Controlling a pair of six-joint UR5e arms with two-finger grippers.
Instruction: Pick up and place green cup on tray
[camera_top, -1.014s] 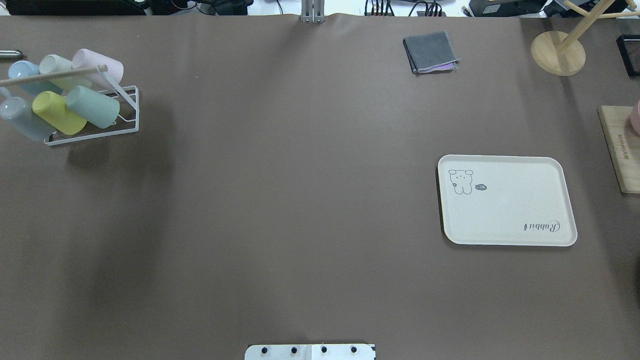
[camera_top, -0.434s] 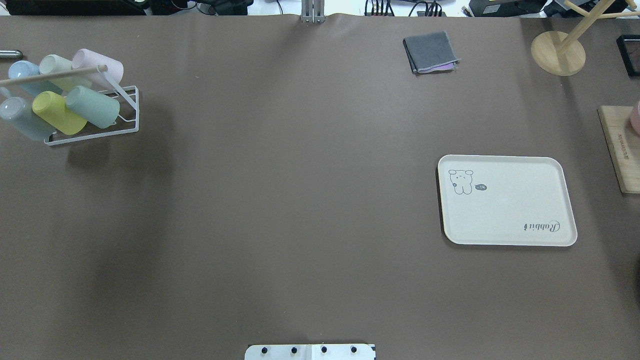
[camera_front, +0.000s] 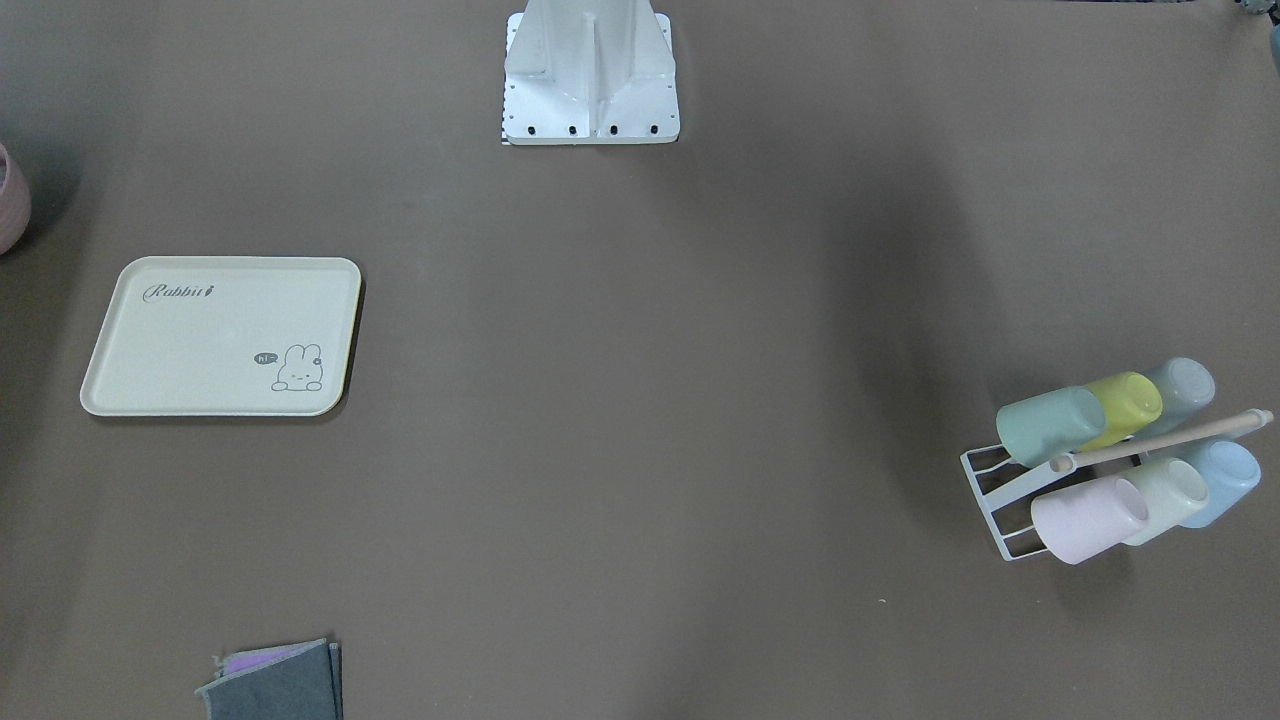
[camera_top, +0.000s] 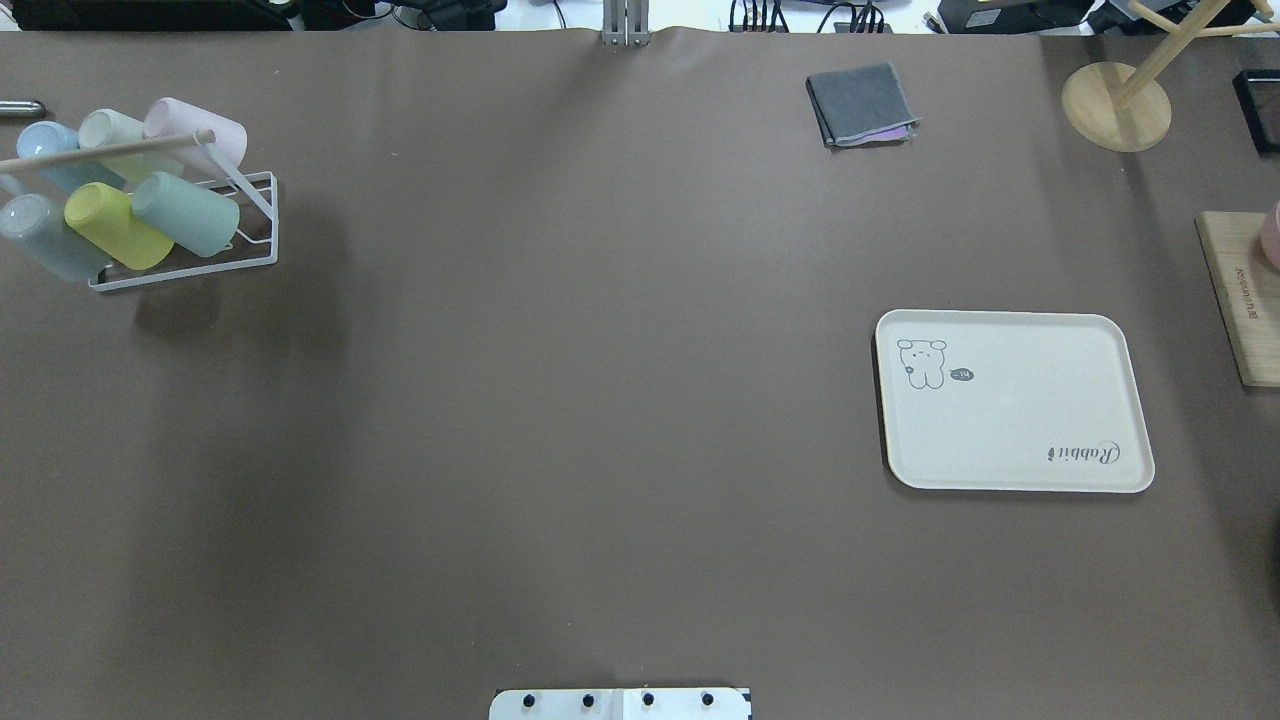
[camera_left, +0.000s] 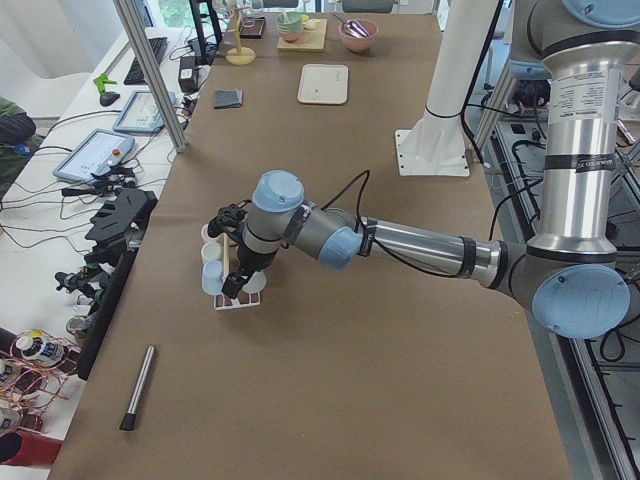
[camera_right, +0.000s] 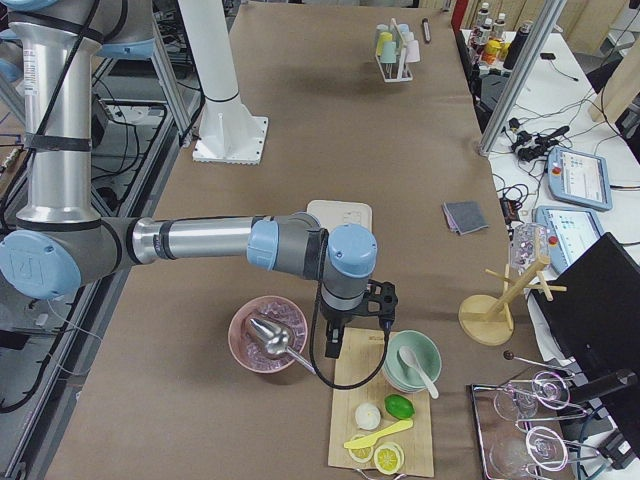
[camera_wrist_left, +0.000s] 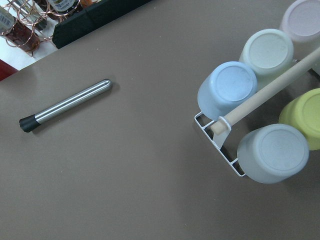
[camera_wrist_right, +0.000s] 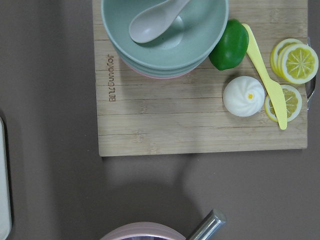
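Left tool (camera_left: 228, 215), spread impossible to tell, hangs by the rack (camera_top: 272, 215); green cup (camera_top: 185, 213) seemingly just beyond yellow cup (camera_top: 117, 225)

I see a white wire rack (camera_top: 185, 272) holding a tilted yellow cup (camera_top: 115, 225), pink cup (camera_top: 200, 128) and blue cup (camera_top: 42, 142). A folded grey cloth (camera_top: 860, 100) lies well apart from it. On the wooden board (camera_wrist_right: 200, 120) sit a bowl (camera_wrist_right: 202, 30) with a spoon (camera_wrist_right: 152, 22), and lemon slices (camera_wrist_right: 299, 60).

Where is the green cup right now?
In the overhead view the green cup rests tilted on the white rack at far left, beside the yellow-green cup.
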